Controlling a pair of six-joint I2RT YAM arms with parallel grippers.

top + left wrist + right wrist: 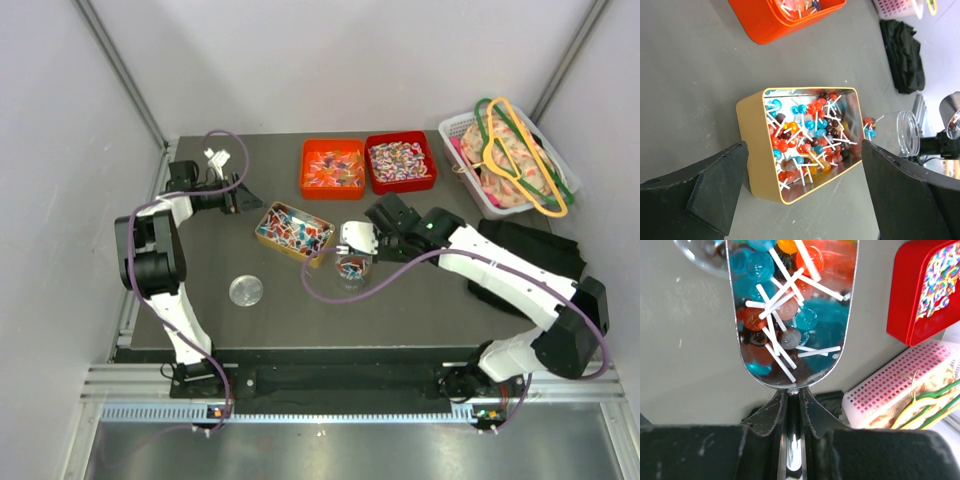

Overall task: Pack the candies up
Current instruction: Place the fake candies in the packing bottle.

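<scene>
A shiny metal scoop is loaded with candies, small round sweets on white sticks in blue, red and orange. My right gripper is shut on the scoop's handle. In the top view the scoop hangs just above a clear jar that holds a few candies. A gold tin full of the same stick candies lies on the table. My left gripper is open, its fingers wide and just short of the tin, off its back left side. A red bin holds small wrapped candies.
An orange bin stands left of the red one. The jar's lid lies on the table at the front left. A white basket with hangers and a black cloth lie at the right.
</scene>
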